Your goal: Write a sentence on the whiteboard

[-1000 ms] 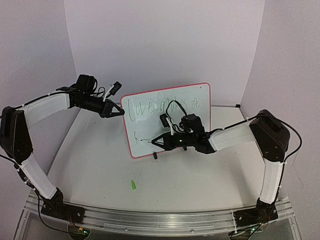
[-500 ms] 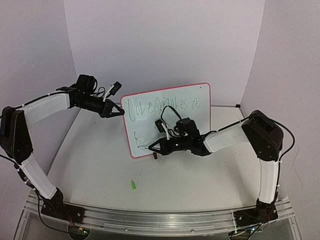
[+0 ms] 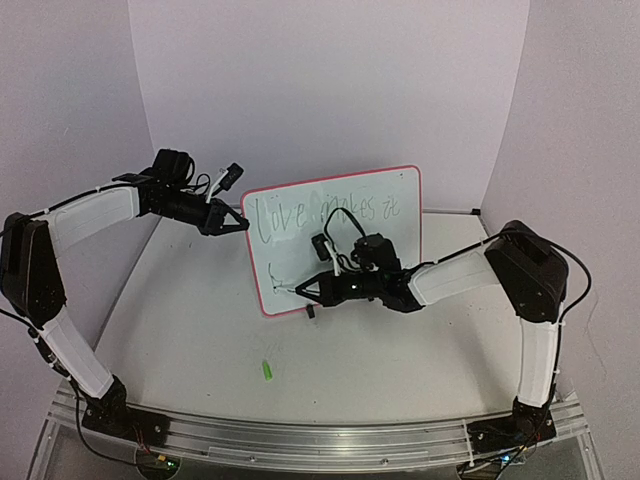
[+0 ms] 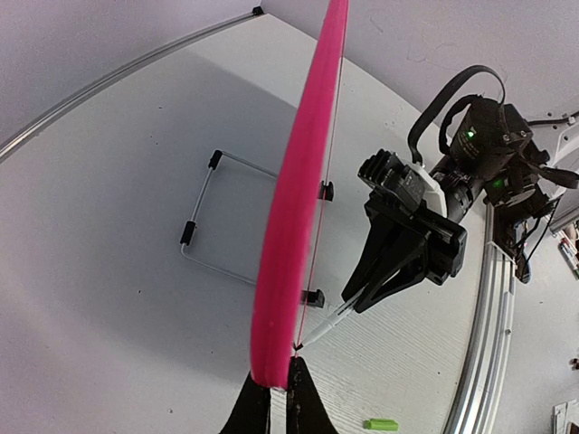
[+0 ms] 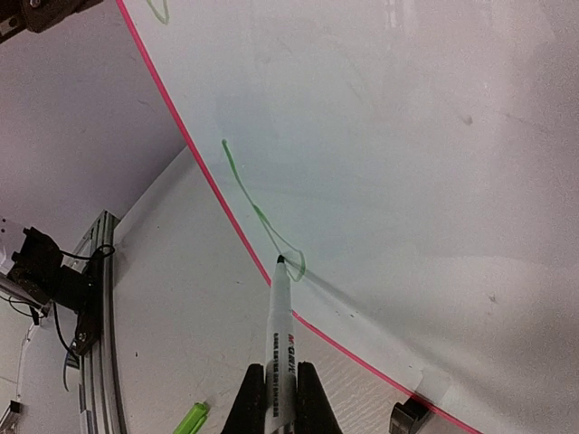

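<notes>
The whiteboard [image 3: 392,245] stands upright mid-table on small black feet, its red-pink rim [image 4: 303,181] edge-on in the left wrist view. My left gripper [image 3: 243,226] [image 4: 276,402] is shut on its upper left edge. The sentence [image 3: 325,212] shows as faint green words along the top, and a fresh green stroke [image 5: 258,212] starts a second line at the lower left. My right gripper [image 3: 308,288] [image 5: 279,398] is shut on a white marker pen [image 5: 282,339], whose tip touches the board at the end of that stroke, close to the rim.
A green pen cap [image 3: 267,369] [image 5: 192,418] lies on the table in front of the board. The board's wire stand [image 4: 204,217] rests behind it. White walls enclose the table on three sides, and a metal rail [image 3: 300,432] runs along the near edge.
My right gripper has slid left and slightly down along the board's lower left with the marker, and the green stroke has grown. The left arm and board have not moved.
</notes>
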You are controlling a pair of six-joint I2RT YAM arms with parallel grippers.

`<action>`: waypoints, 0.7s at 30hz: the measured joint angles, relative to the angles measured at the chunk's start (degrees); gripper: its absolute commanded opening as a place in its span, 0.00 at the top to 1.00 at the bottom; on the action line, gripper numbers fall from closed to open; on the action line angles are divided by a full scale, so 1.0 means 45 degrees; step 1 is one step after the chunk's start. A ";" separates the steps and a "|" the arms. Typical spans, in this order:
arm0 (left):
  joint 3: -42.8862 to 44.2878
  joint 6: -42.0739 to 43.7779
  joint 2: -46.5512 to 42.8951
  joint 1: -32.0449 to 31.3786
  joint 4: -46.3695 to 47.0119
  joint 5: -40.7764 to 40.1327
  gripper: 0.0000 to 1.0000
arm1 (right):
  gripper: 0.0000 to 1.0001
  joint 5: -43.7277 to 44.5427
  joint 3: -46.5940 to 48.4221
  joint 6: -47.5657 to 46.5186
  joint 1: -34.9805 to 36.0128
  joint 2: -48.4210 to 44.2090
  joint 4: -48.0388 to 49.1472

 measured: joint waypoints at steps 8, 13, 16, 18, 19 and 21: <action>0.0000 0.0000 0.0000 0.0000 0.0000 0.0009 1.00 | 1.00 0.0138 -0.0938 0.0253 -0.0042 -0.1536 0.0722; 0.0000 0.0000 0.0000 0.0000 -0.0003 0.0009 1.00 | 1.00 0.0338 -0.1452 0.0285 -0.0043 -0.2152 0.1096; 0.0000 0.0000 0.0000 0.0000 -0.0005 0.0009 1.00 | 1.00 0.0363 -0.1513 0.0319 -0.0043 -0.2094 0.1063; 0.0000 0.0000 0.0000 -0.0005 -0.0005 0.0009 1.00 | 1.00 0.0377 -0.1505 0.0320 -0.0045 -0.1969 0.1104; 0.0000 0.0000 0.0000 -0.0005 -0.0005 0.0009 1.00 | 1.00 0.0384 -0.1490 0.0324 -0.0052 -0.1865 0.1104; 0.0000 0.0000 0.0000 -0.0005 -0.0005 0.0009 1.00 | 1.00 0.0419 -0.1426 0.0350 -0.0055 -0.1561 0.1106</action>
